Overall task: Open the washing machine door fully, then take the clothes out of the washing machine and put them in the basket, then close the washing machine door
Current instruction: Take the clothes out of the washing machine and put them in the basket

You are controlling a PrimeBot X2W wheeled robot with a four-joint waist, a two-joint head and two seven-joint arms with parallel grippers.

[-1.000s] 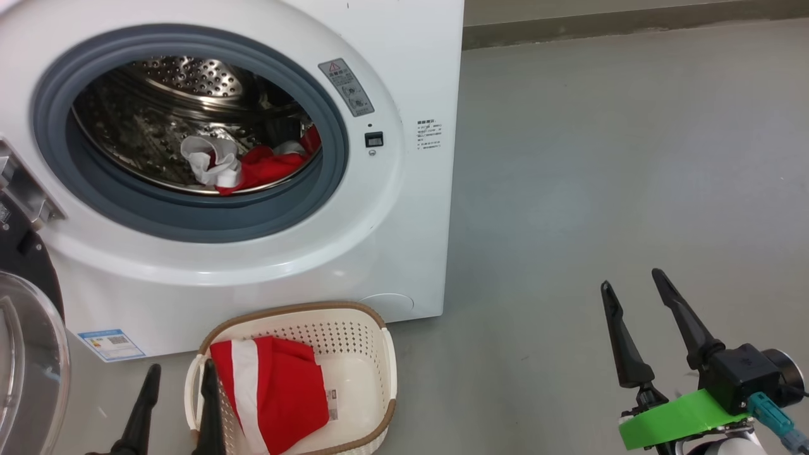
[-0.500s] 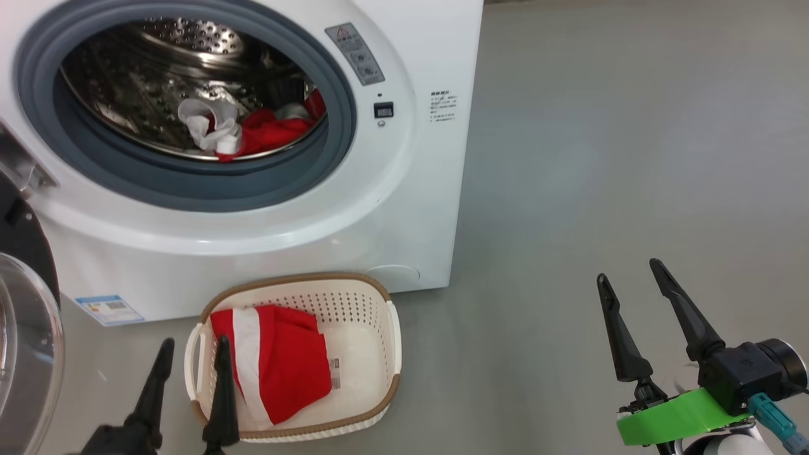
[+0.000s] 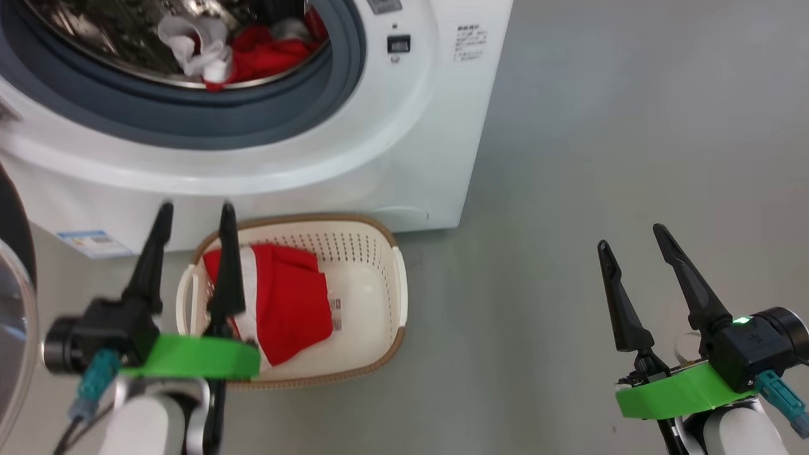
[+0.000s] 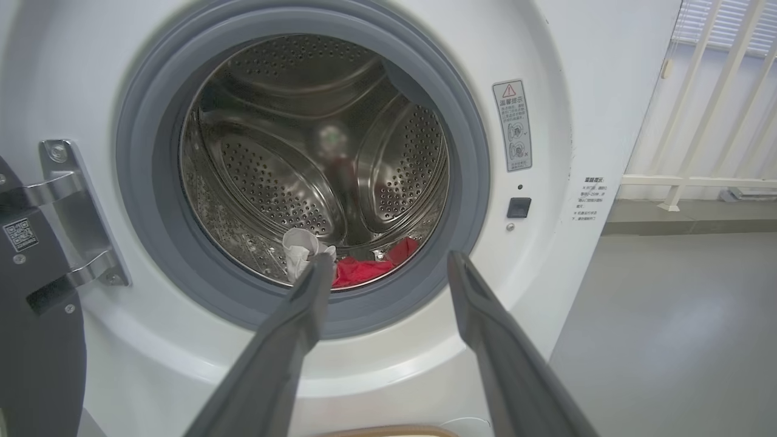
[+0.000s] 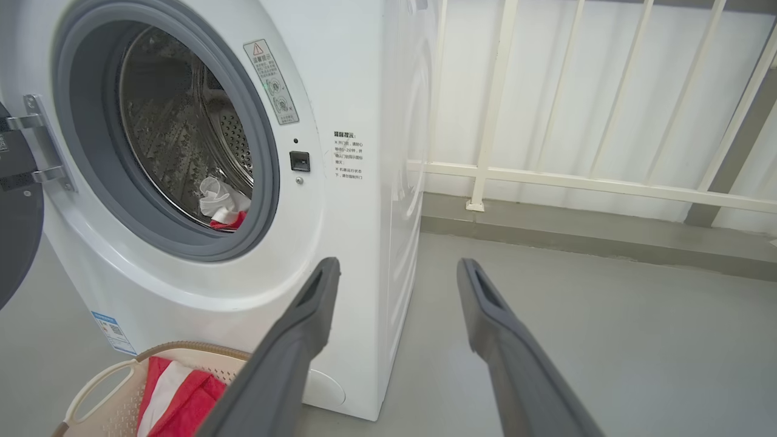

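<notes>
The washing machine [image 3: 411, 145] stands with its door [image 3: 9, 328] swung open at the left edge. Red and white clothes [image 3: 240, 47] lie at the front of the steel drum, also seen as clothes [image 4: 364, 268] and clothes [image 5: 221, 206]. The cream basket [image 3: 385, 303] sits on the floor before the machine with a red and white garment [image 3: 291, 303] in it. My left gripper [image 3: 196, 212] is open and empty above the basket's left end, fingers pointing at the drum opening [image 4: 390, 260]. My right gripper [image 3: 632, 239] hangs open and empty over bare floor to the right [image 5: 399, 264].
The door hinge [image 4: 67, 212] and dark door rim [image 4: 36, 340] are at the left of the opening. A white railing [image 5: 546, 176] runs behind the machine's right side. Grey floor [image 3: 600, 126] spreads to the right of the machine and basket.
The head camera has tilted down, shifting the whole picture up. My left arm has moved forward, its gripper now beside the basket's left end. The right gripper has barely moved.
</notes>
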